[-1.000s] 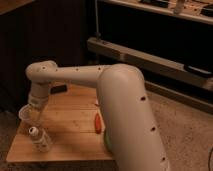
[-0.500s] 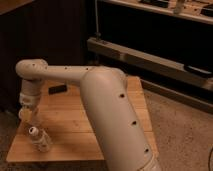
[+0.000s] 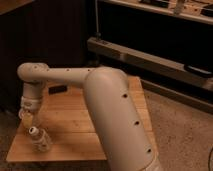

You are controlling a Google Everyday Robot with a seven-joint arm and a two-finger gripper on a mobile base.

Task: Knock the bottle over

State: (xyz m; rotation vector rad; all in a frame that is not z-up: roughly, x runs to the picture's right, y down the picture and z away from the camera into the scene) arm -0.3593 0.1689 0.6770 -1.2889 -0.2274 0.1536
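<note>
Pincer [image 3: 26,118]: low over the counter's left end, just beside the bottle on its far-left side; can't tell whether it is open or closed, or whether it holds anything.
Bottle [image 3: 40,141]: near the front-left corner of the counter, white cap up, looks upright or only slightly leaning, so not knocked over yet.
Contact: can't tell if the pincer touches the cap (they sit very close).
Why there: can't tell what the pincer is there to do, with its fingers and any load unclear.
Arm [image 3: 110,110]: thick upper link fills the foreground, forearm runs left across the counter, and the wrist bends straight down at the far-left end.
Counter [image 3: 65,125]: wooden top; a small dark object [image 3: 56,90] lies near the back, well apart from the bottle.
Risk: the bottle stands close to the front edge, so a hard hit could roll it off.
</note>
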